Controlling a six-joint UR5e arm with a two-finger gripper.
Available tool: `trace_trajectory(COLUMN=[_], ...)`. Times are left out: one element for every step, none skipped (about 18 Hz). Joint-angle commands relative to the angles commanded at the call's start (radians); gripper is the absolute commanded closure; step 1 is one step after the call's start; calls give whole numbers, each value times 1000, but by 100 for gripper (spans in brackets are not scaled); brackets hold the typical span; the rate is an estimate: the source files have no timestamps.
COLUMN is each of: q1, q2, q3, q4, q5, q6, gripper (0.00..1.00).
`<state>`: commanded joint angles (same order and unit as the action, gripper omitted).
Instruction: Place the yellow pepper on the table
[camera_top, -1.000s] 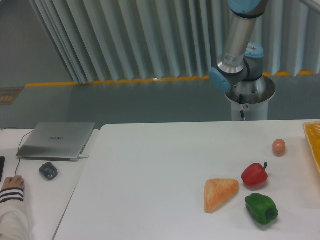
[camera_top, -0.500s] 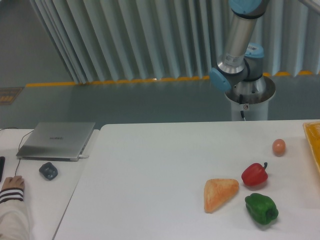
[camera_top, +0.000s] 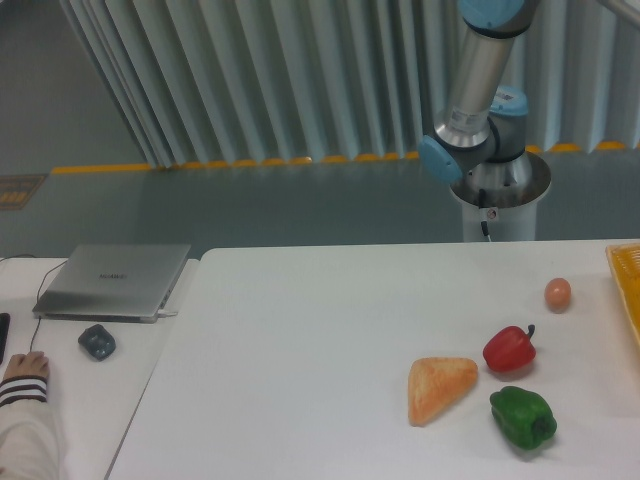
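Note:
The yellow pepper is out of view. The white table (camera_top: 300, 340) fills the lower middle and right of the camera view. Only the arm's base and lower links (camera_top: 475, 120) show behind the table's far edge; the arm runs up out of the top of the frame. The gripper is not in view.
On the table stand a red pepper (camera_top: 509, 348), a green pepper (camera_top: 523, 417), a triangular piece of toast (camera_top: 438, 388) and a small orange egg-shaped item (camera_top: 558, 293). A yellow basket's edge (camera_top: 626, 290) shows at the right. A laptop (camera_top: 113, 281), a mouse (camera_top: 97, 342) and a person's hand (camera_top: 22, 375) are on the left desk.

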<state>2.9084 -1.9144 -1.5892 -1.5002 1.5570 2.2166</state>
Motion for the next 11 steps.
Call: trace_trajectory(q1=[0, 2, 2, 2, -2, -5, -6, -6, -5, -5, -5], q2=[-2, -2, -2, 0, 0, 2, 2, 2, 2, 2, 3], q3=[-2, -2, -2, 0, 6, 8, 6, 6, 6, 6, 6], q4=[0, 0, 0, 0, -2, -2, -2, -2, -2, -2, -2], q5=[0, 0, 0, 0, 2, 2, 2, 2, 2, 3, 3], q6=[0, 0, 0, 0, -3, -3, -3, -3, -2, -2, -2], gripper=[18, 19, 19, 21, 30, 35, 39, 45, 45, 45, 47])
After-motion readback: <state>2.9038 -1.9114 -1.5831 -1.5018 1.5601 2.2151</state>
